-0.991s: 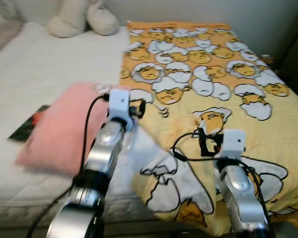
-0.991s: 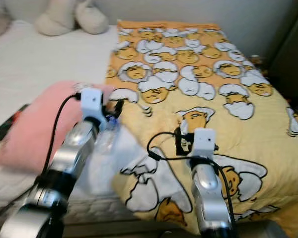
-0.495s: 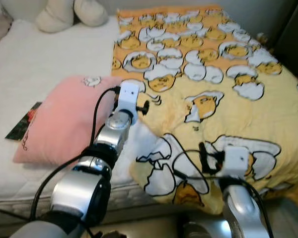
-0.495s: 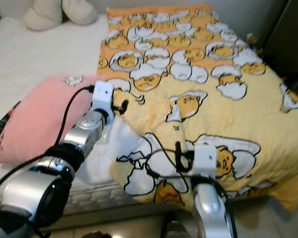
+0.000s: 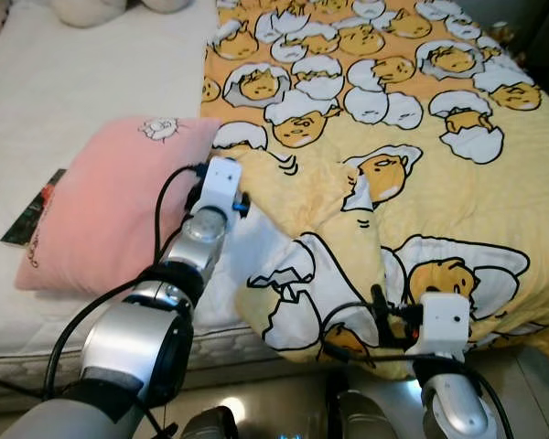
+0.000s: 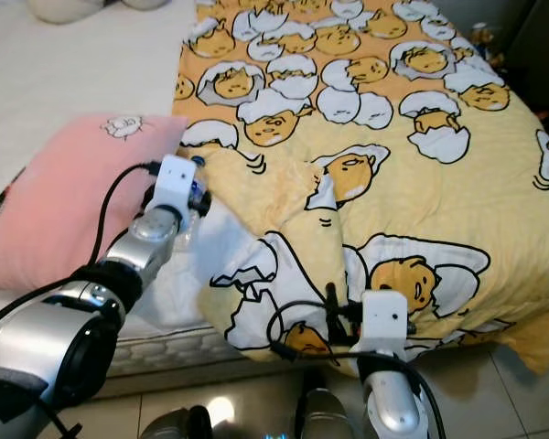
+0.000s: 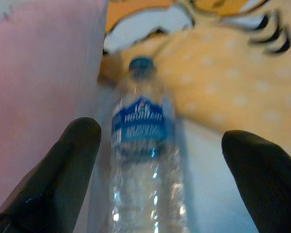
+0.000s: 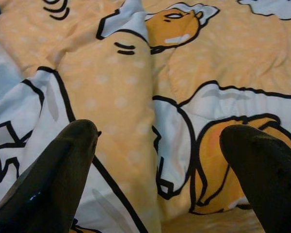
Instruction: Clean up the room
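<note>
Lowered toward the mattress edge since the earlier frame, the left gripper (image 7: pixel 160 160) straddles a clear water bottle (image 7: pixel 144 165), fingers wide, between pink pillow (image 5: pixel 110 201) and yellow blanket (image 5: pixel 412 137). Right gripper (image 8: pixel 160 165) hovers spread above the blanket.

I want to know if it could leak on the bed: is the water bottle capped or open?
Capped. The left wrist view shows a blue cap on the neck of the water bottle, lying between the open fingers of the left gripper.
</note>
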Tool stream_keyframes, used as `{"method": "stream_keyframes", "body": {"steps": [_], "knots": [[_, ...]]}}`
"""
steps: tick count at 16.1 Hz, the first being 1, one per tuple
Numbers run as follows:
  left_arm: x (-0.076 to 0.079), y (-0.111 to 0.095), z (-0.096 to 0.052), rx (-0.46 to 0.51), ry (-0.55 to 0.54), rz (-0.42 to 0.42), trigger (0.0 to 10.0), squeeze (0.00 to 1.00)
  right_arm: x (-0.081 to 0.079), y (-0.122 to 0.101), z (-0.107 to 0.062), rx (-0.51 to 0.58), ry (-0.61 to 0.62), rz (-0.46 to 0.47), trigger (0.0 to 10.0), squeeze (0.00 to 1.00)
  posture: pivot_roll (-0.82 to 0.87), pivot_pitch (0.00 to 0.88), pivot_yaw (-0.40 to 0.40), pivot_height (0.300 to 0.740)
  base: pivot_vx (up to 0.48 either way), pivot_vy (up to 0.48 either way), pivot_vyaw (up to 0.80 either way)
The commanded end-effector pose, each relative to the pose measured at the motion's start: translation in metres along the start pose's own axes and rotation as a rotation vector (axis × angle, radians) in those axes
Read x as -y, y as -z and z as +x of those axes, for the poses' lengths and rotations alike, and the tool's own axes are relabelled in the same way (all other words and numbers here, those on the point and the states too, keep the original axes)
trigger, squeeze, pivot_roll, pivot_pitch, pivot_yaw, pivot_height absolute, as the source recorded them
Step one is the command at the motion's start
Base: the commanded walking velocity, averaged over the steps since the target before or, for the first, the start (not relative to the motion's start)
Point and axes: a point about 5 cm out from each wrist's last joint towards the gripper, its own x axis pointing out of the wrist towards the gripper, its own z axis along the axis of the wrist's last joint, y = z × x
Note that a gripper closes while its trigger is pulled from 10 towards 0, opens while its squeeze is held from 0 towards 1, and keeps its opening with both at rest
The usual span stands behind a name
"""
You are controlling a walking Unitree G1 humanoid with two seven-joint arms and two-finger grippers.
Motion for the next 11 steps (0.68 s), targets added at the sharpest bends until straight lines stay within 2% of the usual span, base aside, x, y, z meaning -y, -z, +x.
{"method": "stream_keyframes", "body": {"steps": [1,3,5,7,8,9,11], "knots": [[-0.006,0.016,-0.002,-0.066,-0.035,0.000,10.0,0.00,-0.002,-0.004,-0.005,0.001,-0.018,-0.010,10.0,0.00,-0.20,0.243,0.057,0.740,0.000,0.000,0.00],[-0.009,0.025,-0.004,-0.105,-0.058,-0.019,10.0,0.00,-0.007,-0.007,-0.016,0.003,-0.083,-0.006,10.0,0.00,-0.23,0.257,0.055,0.740,0.000,0.000,0.00],[-0.008,0.036,-0.006,-0.154,-0.050,-0.108,10.0,0.00,-0.006,-0.006,-0.026,-0.020,-0.086,0.001,10.0,0.00,-0.24,0.267,0.057,0.740,0.000,0.000,0.00],[-0.004,0.042,-0.007,-0.184,-0.010,-0.187,10.0,0.00,-0.009,-0.008,-0.029,-0.025,-0.100,0.014,10.0,0.00,-0.26,0.271,0.068,0.740,0.000,0.000,0.00],[-0.001,0.042,-0.007,-0.184,0.030,-0.204,4.1,0.00,-0.011,-0.010,-0.030,-0.024,-0.122,0.024,10.0,0.00,-0.26,0.270,0.070,0.740,0.000,0.000,0.00],[0.000,0.042,-0.007,-0.183,0.038,-0.199,0.0,0.00,-0.012,-0.010,-0.030,-0.024,-0.128,0.027,10.0,0.00,-0.26,0.269,0.072,0.740,0.000,0.000,0.00],[-0.002,0.037,-0.006,-0.155,0.046,-0.191,0.0,0.00,-0.013,-0.009,-0.031,-0.034,-0.134,0.031,10.0,0.00,-0.26,0.265,0.080,0.740,0.000,0.000,0.00]]}}
